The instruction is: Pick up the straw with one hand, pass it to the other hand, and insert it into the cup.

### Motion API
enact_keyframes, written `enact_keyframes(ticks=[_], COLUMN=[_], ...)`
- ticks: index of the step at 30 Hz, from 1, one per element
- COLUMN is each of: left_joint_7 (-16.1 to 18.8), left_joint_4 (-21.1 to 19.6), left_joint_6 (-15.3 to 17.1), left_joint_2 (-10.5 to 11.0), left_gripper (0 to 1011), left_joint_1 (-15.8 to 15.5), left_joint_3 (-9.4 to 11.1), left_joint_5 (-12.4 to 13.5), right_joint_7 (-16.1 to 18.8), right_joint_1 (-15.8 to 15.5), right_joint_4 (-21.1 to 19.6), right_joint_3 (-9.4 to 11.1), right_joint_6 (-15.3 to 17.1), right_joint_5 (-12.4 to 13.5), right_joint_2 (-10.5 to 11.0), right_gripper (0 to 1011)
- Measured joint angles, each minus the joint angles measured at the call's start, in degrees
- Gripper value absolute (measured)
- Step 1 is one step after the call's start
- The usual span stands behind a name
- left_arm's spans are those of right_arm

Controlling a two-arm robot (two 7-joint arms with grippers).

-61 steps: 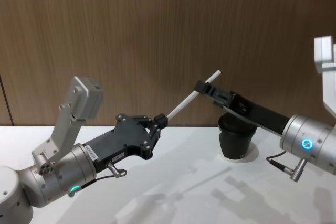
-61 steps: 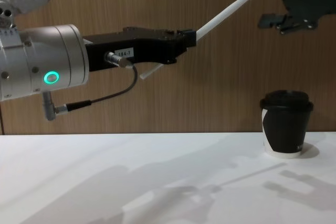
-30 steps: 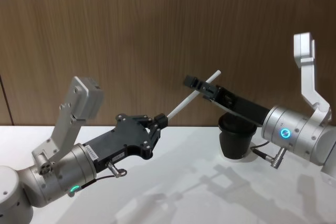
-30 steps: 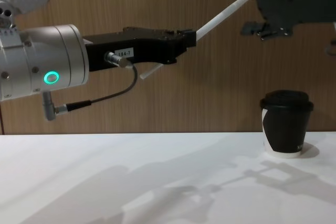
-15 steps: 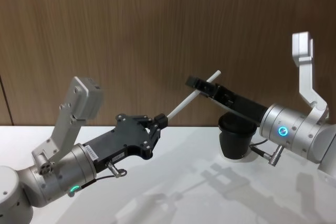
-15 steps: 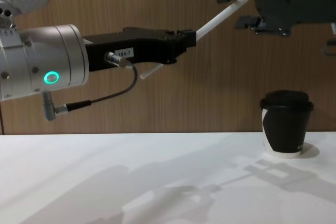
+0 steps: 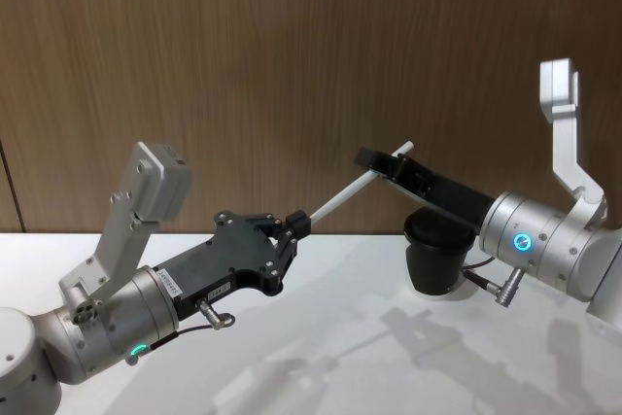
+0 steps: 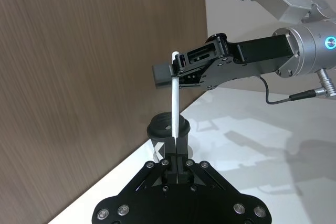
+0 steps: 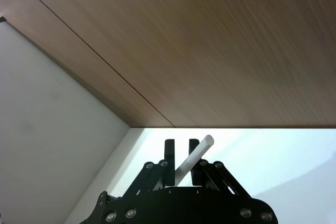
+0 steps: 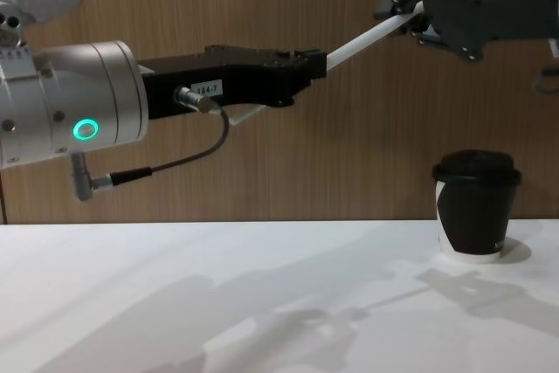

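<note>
Open air btwn cup [image 10: 476,211] lid & right gripper [image 10: 403,13] overhead (wood wall [image 10: 262,172] close behind).

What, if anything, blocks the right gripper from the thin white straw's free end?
Nothing visible; likely yes. The right gripper looks closed on the upper tip of the thin white straw in open air; the left gripper holds it near the middle.

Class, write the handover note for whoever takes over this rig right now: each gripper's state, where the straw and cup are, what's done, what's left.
Grippers: the left gripper is shut on the straw near its middle. The right gripper looks shut on the upper end.
Things: the straw is in the air, slanting up toward the robot's right. The cup stands upright on the table, lid on, lower than both grippers.
Done: straw picked up, both grippers on it.
Left: release with the left gripper, then insert the straw into the cup with the right gripper.
</note>
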Motion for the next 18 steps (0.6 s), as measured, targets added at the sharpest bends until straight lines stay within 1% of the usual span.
enact_keyframes(ticks=[1,3,18], left_joint_7=[0.0,0.0,0.0], left_joint_4=[0.0,0.0,0.0], left_joint_6=[0.0,0.0,0.0], left_joint_2=[0.0,0.0,0.0], left_gripper=[12,13,12], left_joint_1=[0.0,0.0,0.0], left_joint_3=[0.0,0.0,0.0], left_joint_5=[0.0,0.0,0.0], right_joint_7=[0.0,0.0,0.0], right_joint_1=[0.0,0.0,0.1], right_joint_4=[0.0,0.0,0.2], right_joint_3=[0.0,0.0,-0.1], right_joint_6=[0.0,0.0,-0.1], right_joint_5=[0.0,0.0,0.0], right_joint_2=[0.0,0.0,0.0], right_gripper=[171,128,35])
